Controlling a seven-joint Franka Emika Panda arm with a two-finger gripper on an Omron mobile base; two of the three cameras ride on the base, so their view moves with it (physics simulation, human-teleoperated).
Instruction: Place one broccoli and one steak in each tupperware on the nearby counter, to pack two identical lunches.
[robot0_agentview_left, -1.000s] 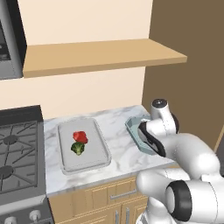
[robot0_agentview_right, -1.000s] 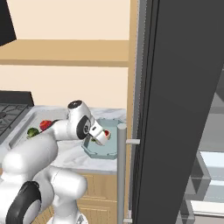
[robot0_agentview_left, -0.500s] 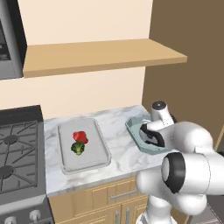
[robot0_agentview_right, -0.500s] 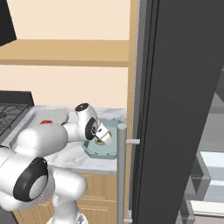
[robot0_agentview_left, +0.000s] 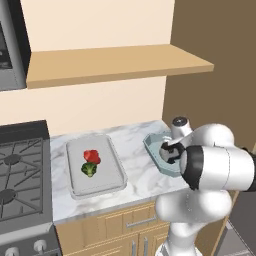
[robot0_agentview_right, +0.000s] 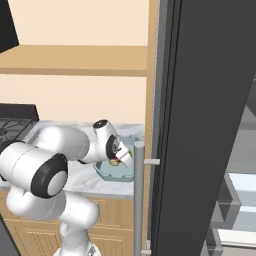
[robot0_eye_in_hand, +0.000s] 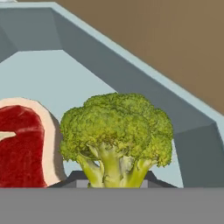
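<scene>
The gripper's (robot0_agentview_right: 120, 159) dark finger tips are mostly cut off at the bottom of the hand view, and the white arm hides much of the small pale teal cut-corner tupperware (robot0_agentview_left: 154, 145) in the left base view. The gripper is clenched on the stalk of a green broccoli floret (robot0_eye_in_hand: 116, 136), crown pointing away from the fingers, over the teal tupperware's floor just beside a red steak with a pale fat rim (robot0_eye_in_hand: 24, 142). On the white-grey marbled counter (robot0_agentview_left: 135, 157), the pale grey rounded rectangular tupperware (robot0_agentview_left: 115, 175) holds a second steak (robot0_agentview_left: 91, 156) and second broccoli (robot0_agentview_left: 89, 170).

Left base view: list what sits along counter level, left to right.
Stove → grey tray holding steak and broccoli → teal tupperware → gripper, lowered into it.
</scene>
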